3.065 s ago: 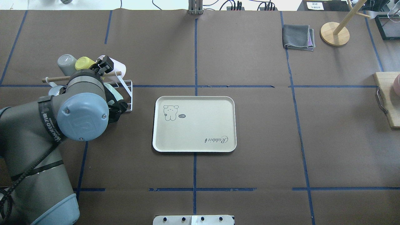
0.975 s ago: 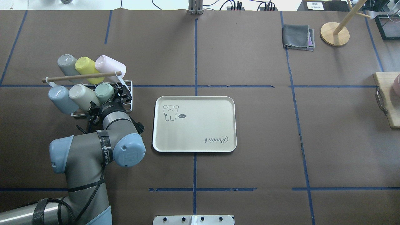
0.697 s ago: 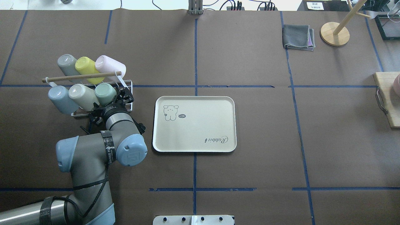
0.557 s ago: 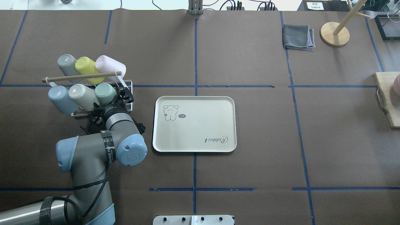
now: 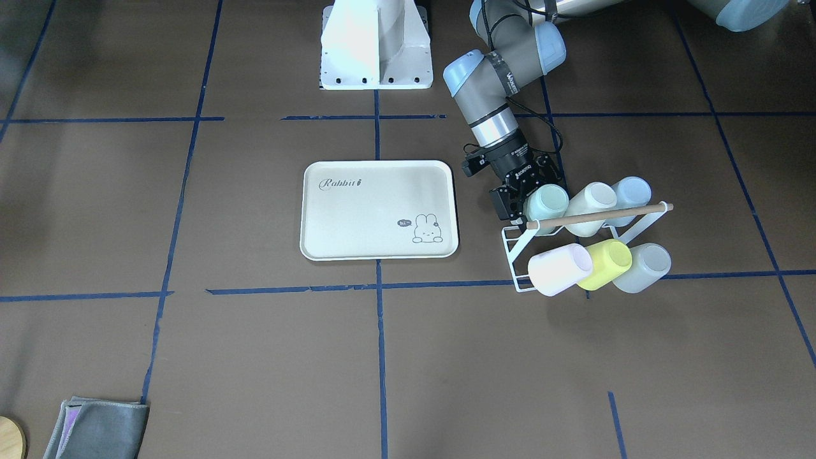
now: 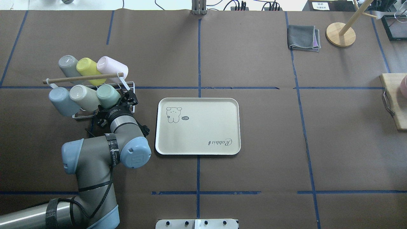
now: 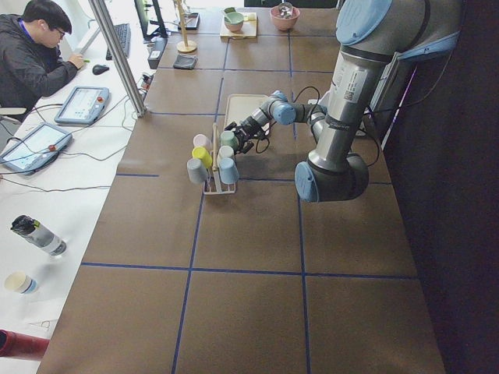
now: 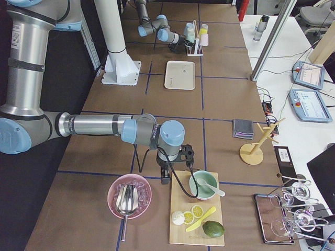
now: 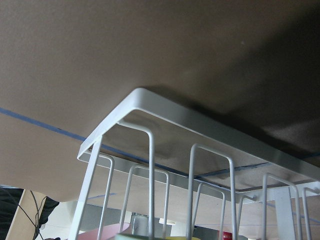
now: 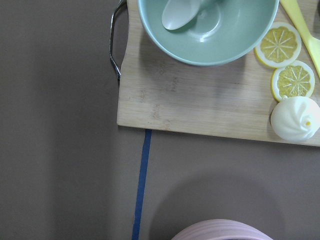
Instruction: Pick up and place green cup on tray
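Left gripper (image 5: 528,191) is hovering right at the green cup (image 5: 548,201), cup tilting base-first toward it, jaws straddling it, can't tell if it's clamping.

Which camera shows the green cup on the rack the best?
The overhead exterior view: the green cup is clear and unblocked, tilted on the rack. The front-facing view shows its side behind the rack's wooden rod. Both side views show it tiny. The wrist cameras miss it.
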